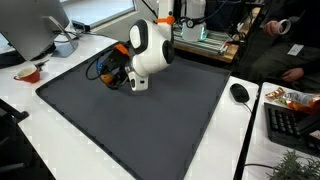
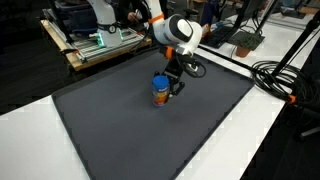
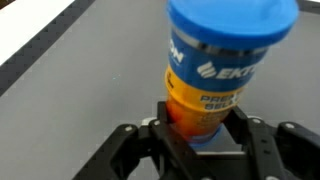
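Observation:
A can with a blue lid and an orange label (image 3: 225, 70) stands upright on the dark grey mat (image 2: 130, 130). It also shows in an exterior view (image 2: 160, 90). My gripper (image 3: 205, 125) reaches it low at the base, with one finger pressed against each side, shut on it. In an exterior view the gripper (image 2: 172, 82) comes in from the side at mat level. In an exterior view (image 1: 116, 74) the white arm hides most of the can, and only parts of its blue lid and orange label show behind the gripper.
The mat (image 1: 130, 130) covers most of a white table. A red mug (image 1: 65, 45) stands off one corner. A mouse (image 1: 239, 92) and keyboard (image 1: 290, 125) lie beside the mat. Black cables (image 2: 280, 75) lie on the table.

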`<action>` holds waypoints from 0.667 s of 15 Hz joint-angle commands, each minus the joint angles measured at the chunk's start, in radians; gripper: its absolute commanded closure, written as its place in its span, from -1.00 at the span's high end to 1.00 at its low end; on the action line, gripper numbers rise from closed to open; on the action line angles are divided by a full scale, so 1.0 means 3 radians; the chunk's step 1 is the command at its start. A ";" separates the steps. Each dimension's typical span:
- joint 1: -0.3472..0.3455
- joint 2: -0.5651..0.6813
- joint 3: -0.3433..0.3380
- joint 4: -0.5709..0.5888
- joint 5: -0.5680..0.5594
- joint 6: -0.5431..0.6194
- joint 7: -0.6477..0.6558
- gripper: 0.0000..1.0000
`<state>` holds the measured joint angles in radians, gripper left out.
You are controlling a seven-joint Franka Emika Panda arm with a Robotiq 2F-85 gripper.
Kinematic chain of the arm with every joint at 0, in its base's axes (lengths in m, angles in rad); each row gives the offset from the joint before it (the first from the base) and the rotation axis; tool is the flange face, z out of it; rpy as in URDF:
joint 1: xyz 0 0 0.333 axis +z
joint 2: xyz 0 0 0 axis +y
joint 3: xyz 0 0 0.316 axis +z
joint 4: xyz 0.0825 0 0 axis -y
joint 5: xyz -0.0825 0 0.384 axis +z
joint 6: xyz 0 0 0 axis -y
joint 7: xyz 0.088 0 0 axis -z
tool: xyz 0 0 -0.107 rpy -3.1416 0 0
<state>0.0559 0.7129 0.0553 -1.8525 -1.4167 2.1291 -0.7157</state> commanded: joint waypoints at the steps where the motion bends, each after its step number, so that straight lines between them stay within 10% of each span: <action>1: -0.0009 0.0002 0.0013 0.0006 0.0000 -0.0010 -0.0004 0.16; 6: -0.0009 0.0002 0.0014 0.0005 0.0000 -0.0010 -0.0004 0.16; 7: -0.0009 0.0002 0.0014 0.0005 0.0000 -0.0010 -0.0004 -0.34; 10: -0.0008 0.0047 0.0007 0.0028 -0.0013 -0.0005 0.0021 -0.34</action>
<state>0.0562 0.7179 0.0554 -1.8521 -1.4170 2.1291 -0.7157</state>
